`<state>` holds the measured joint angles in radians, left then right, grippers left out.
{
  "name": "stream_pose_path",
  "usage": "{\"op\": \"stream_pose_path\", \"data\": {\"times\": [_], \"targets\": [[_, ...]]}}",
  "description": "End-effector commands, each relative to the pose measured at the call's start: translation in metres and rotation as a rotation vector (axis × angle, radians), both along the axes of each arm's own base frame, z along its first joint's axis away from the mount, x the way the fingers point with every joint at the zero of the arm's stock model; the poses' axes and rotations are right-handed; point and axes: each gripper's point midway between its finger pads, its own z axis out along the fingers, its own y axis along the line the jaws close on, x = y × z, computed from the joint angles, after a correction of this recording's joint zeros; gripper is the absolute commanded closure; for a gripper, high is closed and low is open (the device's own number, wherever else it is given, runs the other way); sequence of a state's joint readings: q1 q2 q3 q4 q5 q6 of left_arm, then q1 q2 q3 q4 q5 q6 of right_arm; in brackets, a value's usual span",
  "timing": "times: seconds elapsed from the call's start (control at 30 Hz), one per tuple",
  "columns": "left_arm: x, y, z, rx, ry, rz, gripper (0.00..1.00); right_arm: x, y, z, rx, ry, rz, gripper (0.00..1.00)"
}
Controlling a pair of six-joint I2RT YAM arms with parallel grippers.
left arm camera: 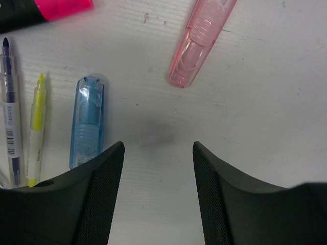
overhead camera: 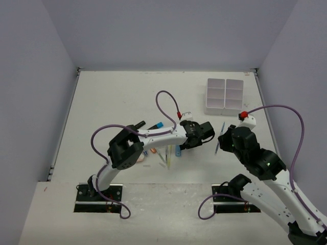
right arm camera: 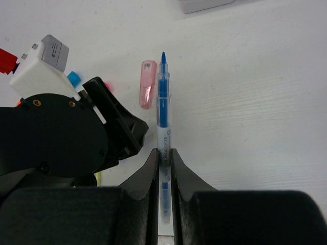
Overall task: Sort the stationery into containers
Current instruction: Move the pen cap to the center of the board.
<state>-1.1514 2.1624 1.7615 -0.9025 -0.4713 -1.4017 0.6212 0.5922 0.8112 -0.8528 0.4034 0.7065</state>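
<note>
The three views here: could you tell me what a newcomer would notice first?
The right tool is shut on a thin blue pen, on the right of the table. The left tool hangs open mid-table, with a clear blue piece and a clear pink piece lying flat just ahead. The white six-compartment organiser box stands at the far right.
</note>
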Motion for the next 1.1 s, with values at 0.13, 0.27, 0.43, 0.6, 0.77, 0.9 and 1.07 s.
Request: {"op": "stream_pose_path", "data": {"times": [0.13, 0.27, 0.43, 0.6, 0.77, 0.9, 1.07], "targets": [[-0.009, -0.005, 0.001, -0.036, 0.007, 0.085, 0.42, 0.007, -0.001, 0.006, 0.008, -0.026, -0.025, 1.0], [-0.017, -0.009, -0.004, -0.039, 0.015, 0.073, 0.42, 0.006, -0.001, 0.007, 0.005, -0.028, -0.021, 1.0], [-0.026, -0.011, -0.012, -0.026, 0.034, 0.052, 0.42, 0.005, -0.002, 0.008, 0.007, -0.036, -0.02, 1.0], [-0.033, -0.009, -0.026, 0.007, 0.053, 0.027, 0.43, 0.005, -0.001, 0.008, 0.012, -0.035, -0.016, 1.0], [-0.035, -0.008, -0.039, 0.022, 0.057, -0.008, 0.44, 0.005, 0.0, 0.007, 0.013, -0.034, -0.013, 1.0], [-0.035, -0.008, -0.043, 0.029, 0.058, -0.019, 0.44, 0.004, 0.001, 0.008, 0.012, -0.032, -0.007, 1.0], [-0.04, -0.008, -0.046, 0.029, 0.074, -0.035, 0.46, 0.004, 0.0, 0.01, 0.013, -0.04, -0.005, 1.0]]}}
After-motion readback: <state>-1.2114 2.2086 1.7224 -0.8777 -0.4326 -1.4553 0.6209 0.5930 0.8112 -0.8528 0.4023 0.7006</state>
